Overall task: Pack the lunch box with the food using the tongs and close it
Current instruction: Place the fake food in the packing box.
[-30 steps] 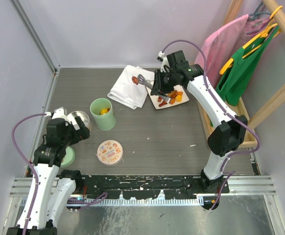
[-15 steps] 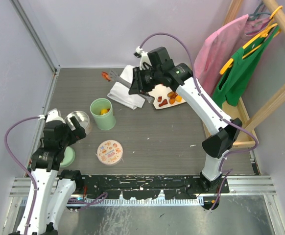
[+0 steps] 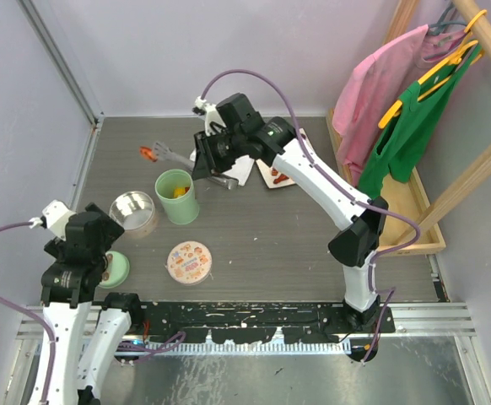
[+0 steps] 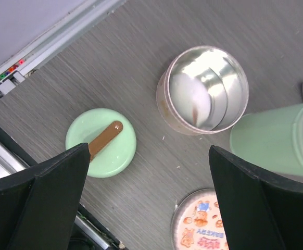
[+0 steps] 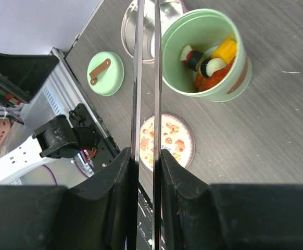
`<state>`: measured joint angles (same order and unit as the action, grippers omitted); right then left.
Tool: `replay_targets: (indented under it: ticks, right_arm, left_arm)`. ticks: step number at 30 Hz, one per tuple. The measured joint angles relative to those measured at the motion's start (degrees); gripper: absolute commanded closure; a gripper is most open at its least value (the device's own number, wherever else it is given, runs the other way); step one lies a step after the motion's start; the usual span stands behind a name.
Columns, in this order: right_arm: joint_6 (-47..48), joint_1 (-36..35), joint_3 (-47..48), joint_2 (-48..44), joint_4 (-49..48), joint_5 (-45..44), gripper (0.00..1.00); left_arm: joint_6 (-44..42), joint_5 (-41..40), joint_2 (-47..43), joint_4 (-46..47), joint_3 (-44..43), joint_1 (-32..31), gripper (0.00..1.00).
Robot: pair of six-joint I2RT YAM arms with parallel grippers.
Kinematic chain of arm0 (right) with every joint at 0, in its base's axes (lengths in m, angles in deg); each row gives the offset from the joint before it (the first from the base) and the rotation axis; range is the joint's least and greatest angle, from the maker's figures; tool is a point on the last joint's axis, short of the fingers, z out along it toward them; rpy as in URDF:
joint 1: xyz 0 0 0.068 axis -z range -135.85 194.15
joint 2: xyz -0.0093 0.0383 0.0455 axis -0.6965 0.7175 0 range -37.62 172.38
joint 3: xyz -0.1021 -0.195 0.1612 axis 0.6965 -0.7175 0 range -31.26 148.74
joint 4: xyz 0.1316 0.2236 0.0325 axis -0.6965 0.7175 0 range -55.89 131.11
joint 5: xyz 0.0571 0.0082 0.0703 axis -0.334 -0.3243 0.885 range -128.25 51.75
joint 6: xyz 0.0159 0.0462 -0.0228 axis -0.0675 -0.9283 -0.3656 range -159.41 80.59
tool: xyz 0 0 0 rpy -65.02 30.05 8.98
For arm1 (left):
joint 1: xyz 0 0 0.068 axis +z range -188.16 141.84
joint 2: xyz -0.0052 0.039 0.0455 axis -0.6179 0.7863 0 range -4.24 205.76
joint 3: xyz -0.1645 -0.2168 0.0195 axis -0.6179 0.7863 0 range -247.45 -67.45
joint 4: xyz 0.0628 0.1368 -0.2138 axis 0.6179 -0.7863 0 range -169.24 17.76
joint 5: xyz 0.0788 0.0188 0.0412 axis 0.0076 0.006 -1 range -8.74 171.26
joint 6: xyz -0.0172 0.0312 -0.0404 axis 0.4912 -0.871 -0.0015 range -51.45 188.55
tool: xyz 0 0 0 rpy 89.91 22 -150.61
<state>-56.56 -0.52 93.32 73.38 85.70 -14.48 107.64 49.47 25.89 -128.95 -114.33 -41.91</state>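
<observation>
Top external view: we see the right gripper (image 3: 205, 162) clamped on the tongs (image 3: 168, 152), whose tips, out beyond its jaws, pinch an orange bit of food (image 3: 148, 153) above the dark grey wood-grain table (image 3: 296, 236). Lilac walls (image 3: 186, 51) close it in. Left wrist view: the left gripper (image 4: 149, 156) gapes wide, with a mint lid (image 4: 102, 143) and a steel bowl (image 4: 203, 88) beyond its jaws. Right wrist view: a green cup (image 5: 232, 83) holding more food stands just right of the tongs.
</observation>
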Motion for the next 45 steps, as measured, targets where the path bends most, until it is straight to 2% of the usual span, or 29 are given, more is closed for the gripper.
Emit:
replay_targets:
  ticks: [7, 13, 36, 45]
  right_arm:
    - [-0.5, -4.2, 1.9, 3.7, -0.3, 0.3, 0.81]
    - [-0.8, -7.4, 2.3, 5.7, -0.4, 0.1, 0.81]
    - [-1.6, -15.4, 12.2, 20.7, 2.2, -7.6, 0.80]
    - [-1.9, -16.2, 13.1, 23.4, 2.4, -10.1, 0.74]
  left_arm:
    - [3.4, -2.8, -0.9, -3.4, -8.8, 0.0, 0.02]
    - [3.3, -3.6, -0.4, -4.7, -12.8, 0.0, 0.02]
    - [0.7, -2.8, -0.3, -6.2, -13.6, -0.2, 0.02]
    - [-1.1, -3.0, -0.3, -6.2, -13.6, -0.6, 0.02]
